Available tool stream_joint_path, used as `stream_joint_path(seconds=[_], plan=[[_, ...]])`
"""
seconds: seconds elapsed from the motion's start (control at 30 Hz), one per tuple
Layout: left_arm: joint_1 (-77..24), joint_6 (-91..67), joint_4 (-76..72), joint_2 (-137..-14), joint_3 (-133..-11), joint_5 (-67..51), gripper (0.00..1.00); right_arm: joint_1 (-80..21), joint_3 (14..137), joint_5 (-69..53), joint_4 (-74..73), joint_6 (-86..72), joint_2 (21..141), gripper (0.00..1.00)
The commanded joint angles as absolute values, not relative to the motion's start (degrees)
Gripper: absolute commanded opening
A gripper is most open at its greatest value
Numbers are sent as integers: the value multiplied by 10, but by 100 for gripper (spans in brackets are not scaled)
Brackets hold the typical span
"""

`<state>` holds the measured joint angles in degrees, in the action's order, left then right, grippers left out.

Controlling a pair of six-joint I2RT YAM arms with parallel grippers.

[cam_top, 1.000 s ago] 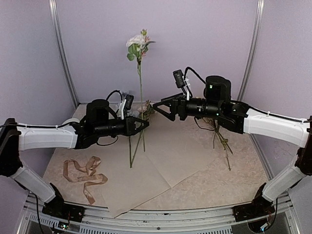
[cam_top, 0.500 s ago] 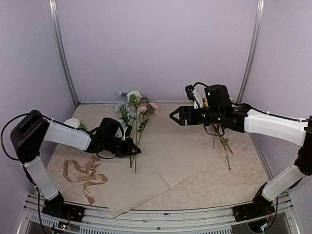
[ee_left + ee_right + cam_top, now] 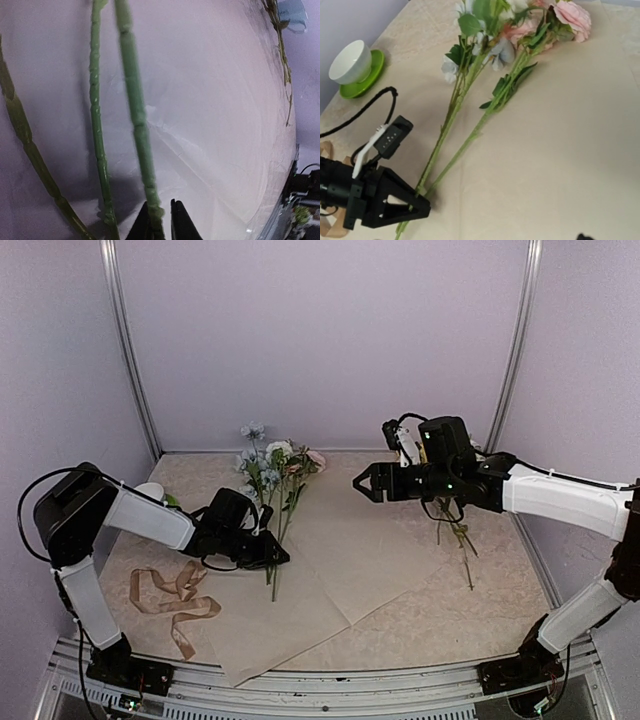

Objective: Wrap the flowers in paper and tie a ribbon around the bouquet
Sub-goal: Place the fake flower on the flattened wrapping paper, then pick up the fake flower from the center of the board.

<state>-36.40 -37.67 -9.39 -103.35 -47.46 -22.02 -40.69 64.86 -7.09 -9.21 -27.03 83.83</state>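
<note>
The flowers (image 3: 275, 468) lie on the paper (image 3: 370, 550), blooms toward the back and stems toward me. In the right wrist view their pink and pale blue blooms (image 3: 510, 30) are at the top. My left gripper (image 3: 280, 556) rests low on the paper at the stem ends. Its jaws are parted a little around one green stem (image 3: 135, 100), which touches the left finger and stands off the right one. My right gripper (image 3: 362, 483) hovers open and empty above the paper, right of the blooms. The tan ribbon (image 3: 175, 598) lies curled on the table at the front left.
A white cup on a green saucer (image 3: 148, 492) stands at the left behind my left arm. A few loose green stems (image 3: 455, 530) lie on the table at the right, under my right arm. Lilac walls close in the back and sides.
The white flower, held upright a second ago, has been laid flat on the paper. My left arm has dropped low and its jaws have eased apart. The right gripper drew back to the right.
</note>
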Motion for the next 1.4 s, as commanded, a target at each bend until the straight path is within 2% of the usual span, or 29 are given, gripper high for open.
stream_joint_path(seconds=[0.0,0.13,0.33,0.43,0.47,0.53,0.6,0.77,0.9,0.97,1.17,1.27,1.37], plan=[[-367,-350,-84,-1020,-493,-207,28,-401,647,-52,-110,-266,818,82],[-374,-324,-33,-988,-508,-138,45,-389,660,-5,-163,-241,819,81],[-393,-275,61,-940,-554,-56,69,-330,663,143,-297,-223,842,77],[-411,-256,119,-927,-590,-9,78,-293,659,164,-345,-208,870,71],[-417,-252,133,-921,-599,4,81,-281,659,171,-357,-204,882,66],[-427,-243,140,-904,-609,22,97,-261,660,187,-369,-196,904,56],[-430,-234,135,-886,-611,30,99,-245,664,189,-363,-187,923,50],[-433,-218,130,-861,-613,42,99,-210,692,210,-337,-163,978,50],[-434,-214,138,-857,-605,48,99,-186,736,209,-379,-145,1043,36],[-435,-214,141,-856,-600,49,99,-185,739,218,-396,-147,1059,33],[-434,-214,128,-868,-593,39,99,-185,681,188,-385,-164,1031,34],[-436,-214,130,-881,-606,35,99,-183,654,185,-379,-170,1033,27],[-438,-214,130,-883,-612,35,99,-182,636,184,-376,-174,1039,23]])
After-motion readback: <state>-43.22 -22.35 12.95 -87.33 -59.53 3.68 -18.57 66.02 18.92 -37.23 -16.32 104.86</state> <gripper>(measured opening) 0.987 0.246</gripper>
